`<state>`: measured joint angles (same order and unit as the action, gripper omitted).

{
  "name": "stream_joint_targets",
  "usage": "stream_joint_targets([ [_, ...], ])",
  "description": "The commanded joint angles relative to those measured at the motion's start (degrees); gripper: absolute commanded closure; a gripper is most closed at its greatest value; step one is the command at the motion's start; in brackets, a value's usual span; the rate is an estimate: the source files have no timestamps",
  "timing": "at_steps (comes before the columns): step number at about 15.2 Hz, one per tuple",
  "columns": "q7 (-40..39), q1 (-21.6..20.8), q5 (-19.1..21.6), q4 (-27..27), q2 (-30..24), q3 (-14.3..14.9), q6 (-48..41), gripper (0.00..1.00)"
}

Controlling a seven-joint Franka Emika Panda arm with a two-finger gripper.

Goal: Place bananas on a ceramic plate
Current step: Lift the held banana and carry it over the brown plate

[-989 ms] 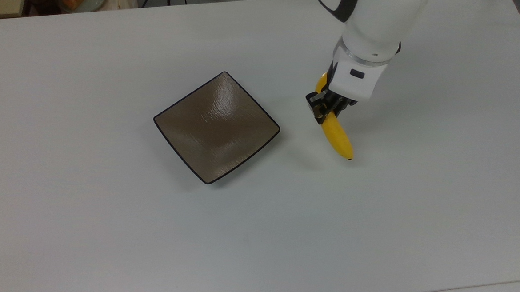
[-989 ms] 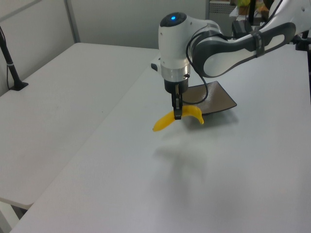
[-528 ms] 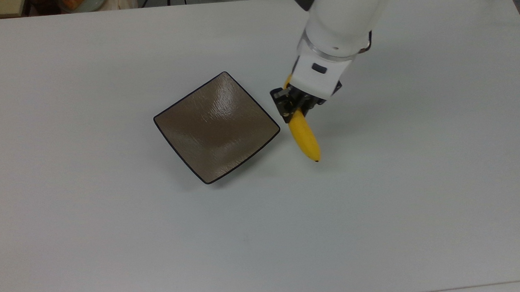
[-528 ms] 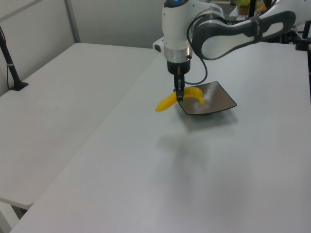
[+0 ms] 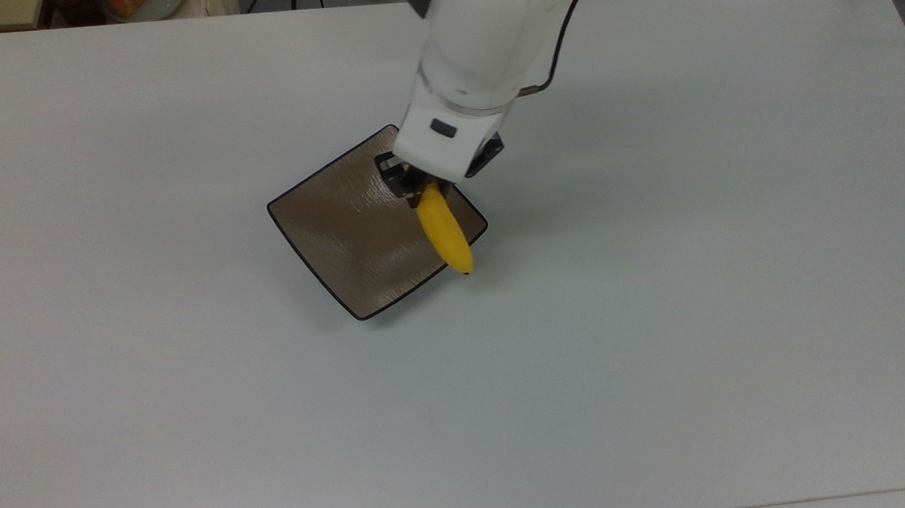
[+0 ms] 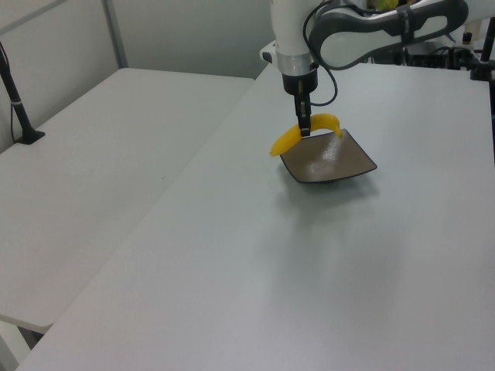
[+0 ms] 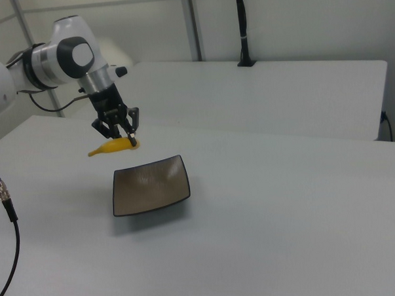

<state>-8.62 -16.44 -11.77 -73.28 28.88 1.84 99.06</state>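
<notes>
My gripper [image 5: 412, 186] [image 6: 305, 130] [image 7: 124, 139] is shut on the yellow banana [image 5: 444, 233] [image 6: 288, 140] [image 7: 110, 147] and holds it in the air. The square brown ceramic plate [image 5: 343, 229] [image 6: 332, 161] [image 7: 150, 184] lies on the white table. In the top view the banana hangs over the plate's right side, its dark tip reaching just past the plate's right edge. In the left view the banana is above the plate's left corner. In the right view it hangs above and left of the plate.
The white table [image 5: 657, 313] spreads wide around the plate. A second white table [image 6: 93, 170] stands beside it, with a black post [image 6: 19, 116] on it. A cable [image 7: 7, 215] hangs at the right view's left edge.
The arm has carried the banana toward the top view's left, from the bare table beside the plate to over the plate's right part. The grip stayed shut on it.
</notes>
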Motion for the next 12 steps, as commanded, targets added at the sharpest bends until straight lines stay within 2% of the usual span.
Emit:
stream_joint_targets([
  [1,-4.38,0.88,1.48,-4.76,-2.77,1.67,-0.45,0.79],
  [2,-4.91,1.23,1.48,-5.03,-2.77,1.76,-0.45,0.78],
  [4,-5.09,1.58,1.40,-5.20,-2.42,1.94,-0.54,0.65],
  [5,-5.18,1.58,1.22,-5.38,-2.33,1.94,-0.63,0.48],
  [6,-4.74,1.58,1.05,-5.55,-2.33,1.94,-0.54,0.07],
  [7,-4.56,1.50,0.87,-5.56,-2.33,1.94,-0.63,0.00],
  [12,-4.39,1.23,1.04,-5.29,-2.42,1.85,-0.54,0.00],
])
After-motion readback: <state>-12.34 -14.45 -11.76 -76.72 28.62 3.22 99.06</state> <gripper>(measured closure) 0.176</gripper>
